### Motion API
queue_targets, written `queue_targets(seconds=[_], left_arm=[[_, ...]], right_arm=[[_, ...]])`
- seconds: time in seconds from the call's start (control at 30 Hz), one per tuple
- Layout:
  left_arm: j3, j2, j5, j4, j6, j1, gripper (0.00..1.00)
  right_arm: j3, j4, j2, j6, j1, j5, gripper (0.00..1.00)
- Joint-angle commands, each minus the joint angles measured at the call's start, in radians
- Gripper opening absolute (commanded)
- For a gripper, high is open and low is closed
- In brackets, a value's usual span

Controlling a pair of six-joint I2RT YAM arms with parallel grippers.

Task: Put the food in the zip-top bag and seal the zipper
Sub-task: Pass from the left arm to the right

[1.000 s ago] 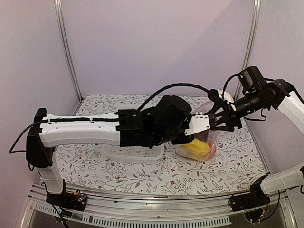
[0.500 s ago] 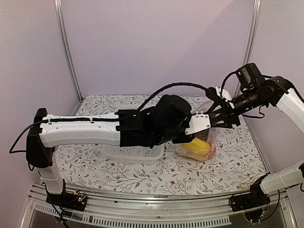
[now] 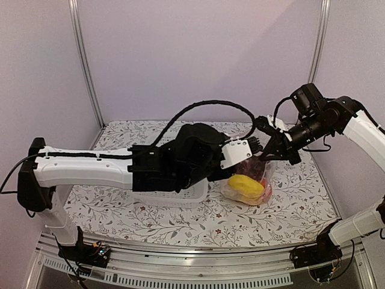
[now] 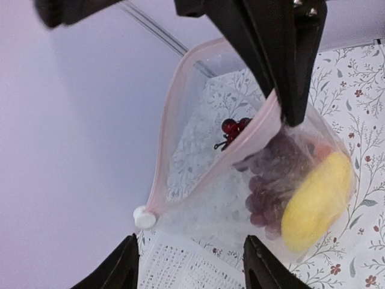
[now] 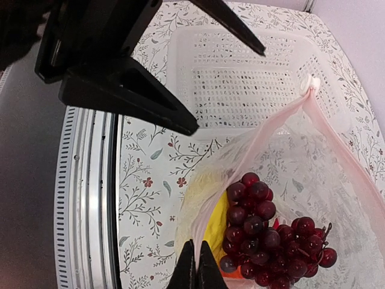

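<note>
The zip-top bag (image 3: pixel 252 183) lies right of the basket with its mouth open; it shows clear and crinkly in the left wrist view (image 4: pixel 240 205) and the right wrist view (image 5: pixel 313 174). Inside it is food: a dark purple grape bunch (image 5: pixel 264 241) (image 4: pixel 271 174) and a yellow piece (image 3: pixel 245 186) (image 4: pixel 316 198). The pink zipper (image 4: pixel 163 132) (image 5: pixel 252 150) gapes, its white slider (image 4: pixel 144 217) (image 5: pixel 313 81) at one end. My right gripper (image 5: pixel 195 274) (image 3: pixel 272 158) is shut on the bag's near mouth edge. Just short of the slider end, my left gripper (image 4: pixel 192 271) (image 3: pixel 255 146) is open and holds nothing.
A white perforated basket (image 3: pixel 171 194) (image 5: pixel 240 78) sits under my left arm, a short gap from the bag's left side. The floral tablecloth (image 3: pixel 283 211) covers the table. Metal rails (image 5: pixel 90 198) run along the near edge, and purple walls enclose the back and sides.
My left gripper has opened and drawn back to the left, away from the bag. My right gripper has shut on the bag's mouth edge and moved slightly left.
</note>
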Motion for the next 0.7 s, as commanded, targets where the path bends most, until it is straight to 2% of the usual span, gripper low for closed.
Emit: queue_targets(seconds=[0.0,0.1,0.27,0.5,0.67], left_arm=[[-0.276,-0.230,0.019,0.307,-0.142,-0.003,0.65],[-0.479,-0.355,0.123,0.449,-0.263,0.023,0.72],[-0.634,-0.422,0.337,0.571,-0.426,0.104,0.71],[-0.698,-0.360,0.644,0.777,-0.556,0.252,0.67],[-0.645,-0.276,0.808,0.816,-0.538,0.318,0.65]], right_arm=[[-0.024,-0.001,-0.065,0.014,0.006,0.000,0.00],[-0.056,0.012,-0.090,0.016,0.007,0.014,0.00],[-0.097,0.025,-0.128,0.027,0.005,0.009,0.00],[-0.108,0.022,-0.135,0.029,0.005,0.003,0.00],[-0.109,0.016,-0.124,0.033,0.005,0.005,0.00]])
